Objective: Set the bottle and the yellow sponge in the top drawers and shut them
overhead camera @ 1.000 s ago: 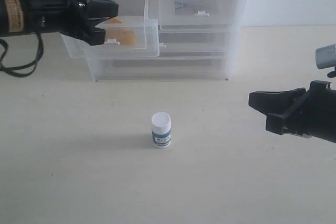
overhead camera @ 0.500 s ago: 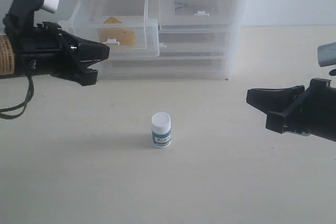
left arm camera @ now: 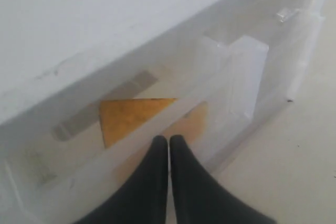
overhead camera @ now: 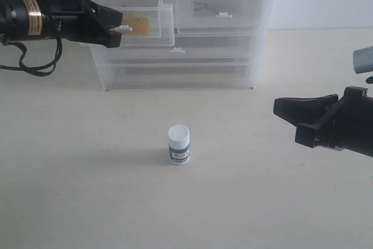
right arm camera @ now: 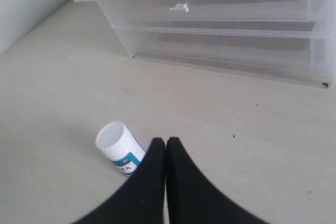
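The left gripper (left arm camera: pixel 168 139) has its jaws pressed together on nothing. The joined tips rest against the front wall of the small translucent plastic top-left drawer (overhead camera: pixel 158 36), just beside its white tab handle (overhead camera: pixel 122 28). The yellow-orange wedge-shaped sponge (left arm camera: pixel 128 116) lies inside that drawer, which juts out from the translucent plastic cabinet (overhead camera: pixel 175 74).

The step in hand looks like pushing this drawer home. It should go best with the push kept straight along the drawer's slide and the contact near the middle of the front, so the drawer does not skew in its slot. The push should be gentle enough that the light cabinet does not slide back, and it can end once the front sits level with the shut top-right drawer (overhead camera: pixel 233 16).

The right gripper (right arm camera: pixel 166 141) also has its jaws together and empty, and it hangs over the pale table (overhead camera: pixel 87 202). The small white pill bottle with ribbed cap and teal label (overhead camera: pixel 179 144) stands upright on the table in front of the cabinet, not yet stowed.

The left wrist view alone shows the sponge's shape through the drawer wall and the fingertips meeting. Only the exterior view shows how far the drawer stands proud. The right wrist view makes the bottle seem tucked against its fingers. The exterior view shows that gripper well apart from it.
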### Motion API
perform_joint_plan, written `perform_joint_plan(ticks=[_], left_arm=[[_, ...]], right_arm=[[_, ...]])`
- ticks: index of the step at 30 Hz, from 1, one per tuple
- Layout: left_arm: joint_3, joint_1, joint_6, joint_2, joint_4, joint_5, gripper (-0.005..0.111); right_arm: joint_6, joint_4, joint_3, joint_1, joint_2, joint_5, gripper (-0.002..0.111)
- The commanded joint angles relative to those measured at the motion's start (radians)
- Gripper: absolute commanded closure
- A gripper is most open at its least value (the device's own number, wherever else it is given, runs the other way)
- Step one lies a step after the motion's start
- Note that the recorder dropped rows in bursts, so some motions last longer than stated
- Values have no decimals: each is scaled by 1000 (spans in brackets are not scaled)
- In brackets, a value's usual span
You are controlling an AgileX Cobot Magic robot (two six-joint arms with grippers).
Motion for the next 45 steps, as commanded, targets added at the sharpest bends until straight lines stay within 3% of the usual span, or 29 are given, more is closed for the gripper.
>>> perform_joint_plan(ticks=[1, 7, 11, 13, 16, 20, 24, 27, 30, 32, 34, 37, 39, 45], left_arm=[[-96, 0, 17, 82, -19, 13, 103], [-196, 0, 17, 179, -19, 83, 103], [-181, -1, -12, 155, 20, 82, 103], [-120, -2, -100, 104, 108, 22, 103], [29, -2, -204, -41, 236, -177, 103], [320, -2, -119, -283, 141, -371, 103], [547, -2, 7, -508, -21, -371, 103], [656, -2, 25, -643, -49, -371, 103], [720, -2, 25, -728, -51, -371, 103], [747, -2, 25, -764, -51, -368, 103], [760, -2, 25, -785, -48, -336, 103], [761, -2, 25, -790, -48, -286, 103], [761, -2, 25, -786, -48, -273, 103], [761, -2, 48, -784, -50, -271, 103]], right_arm=[[-7, 2, -6, -3, 0, -6, 108], [-22, 2, -6, -3, 0, -6, 108], [-24, 2, -6, -3, 0, -6, 108], [-27, 2, -6, -3, 0, -6, 108], [-29, 2, -6, -3, 0, -6, 108], [-21, 17, -12, -3, 0, -60, 108], [50, 104, -83, -3, 9, -97, 108], [189, 113, -192, -3, 70, -65, 108], [383, 107, -308, -3, 204, -87, 108], [530, 115, -369, -3, 312, -200, 108], [609, 136, -411, -3, 410, -352, 108], [660, 154, -473, -3, 535, -386, 108], [678, 162, -505, 5, 582, -386, 102], [718, 244, -577, 79, 640, -342, 61]])
